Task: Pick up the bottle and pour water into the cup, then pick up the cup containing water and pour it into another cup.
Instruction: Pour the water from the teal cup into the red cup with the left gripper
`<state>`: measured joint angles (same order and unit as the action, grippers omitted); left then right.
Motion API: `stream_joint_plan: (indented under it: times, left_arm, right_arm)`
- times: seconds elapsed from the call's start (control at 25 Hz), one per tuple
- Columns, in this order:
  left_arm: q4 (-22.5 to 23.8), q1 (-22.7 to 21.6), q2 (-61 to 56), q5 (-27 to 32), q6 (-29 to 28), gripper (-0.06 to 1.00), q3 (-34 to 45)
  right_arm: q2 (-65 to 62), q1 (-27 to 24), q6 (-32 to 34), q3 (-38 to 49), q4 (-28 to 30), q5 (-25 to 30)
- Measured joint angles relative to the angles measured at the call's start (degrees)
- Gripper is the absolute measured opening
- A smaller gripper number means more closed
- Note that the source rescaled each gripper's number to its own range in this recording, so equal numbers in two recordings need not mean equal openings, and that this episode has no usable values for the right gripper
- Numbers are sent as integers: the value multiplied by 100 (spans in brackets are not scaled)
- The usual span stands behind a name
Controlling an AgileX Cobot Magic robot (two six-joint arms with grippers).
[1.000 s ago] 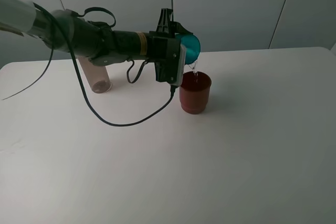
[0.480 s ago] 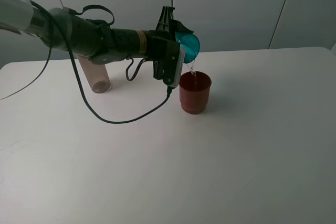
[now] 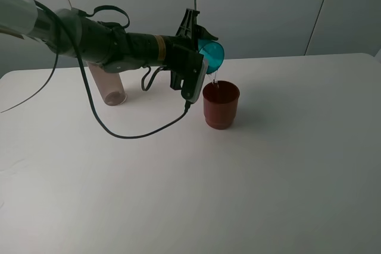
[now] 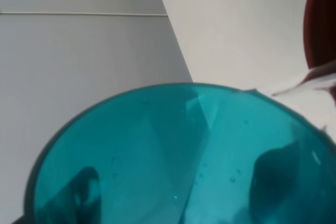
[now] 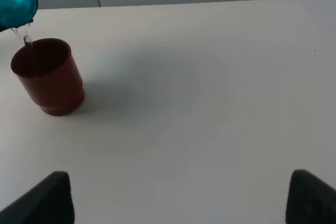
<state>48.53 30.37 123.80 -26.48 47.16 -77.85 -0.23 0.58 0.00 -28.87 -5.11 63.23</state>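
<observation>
Standing at the far left of the bench (image 3: 286, 176), the bottle (image 3: 109, 90) is unmoved; the left gripper (image 3: 203, 52), clamped on the teal cup (image 3: 211, 55), has tipped it further since a second ago, water trickling into the red cup (image 3: 221, 104). The right gripper (image 5: 178, 195) stands apart.

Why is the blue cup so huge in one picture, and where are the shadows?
In the left wrist view the cup sits right against the lens, so it fills the lower half of the picture, with the fingers showing as dark blurs through it. In the right wrist view another cup throws only a faint shadow. The exterior high view is evenly, softly lit.
</observation>
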Motion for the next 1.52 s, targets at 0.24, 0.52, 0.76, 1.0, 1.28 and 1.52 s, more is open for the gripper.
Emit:
stream_joint_plan:
  times: [0.24, 0.52, 0.76, 1.0, 1.28, 1.52]
  left_arm:
    - [-383, 93, 0, 25, 547, 9, 0]
    - [-737, 195, 0, 35, 1250, 9, 0]
    - [-862, 229, 0, 35, 1752, 9, 0]
    - [-972, 290, -9, 35, 2170, 9, -9]
    - [-1200, 349, -9, 45, 2778, 9, -9]
    - [-1223, 349, -9, 45, 3214, 9, -9]
  right_arm:
    - [0, 0, 0, 0, 0, 0]
    - [0, 0, 0, 0, 0, 0]
    - [0, 0, 0, 0, 0, 0]
    - [0, 0, 0, 0, 0, 0]
    - [0, 0, 0, 0, 0, 0]
    - [0, 0, 0, 0, 0, 0]
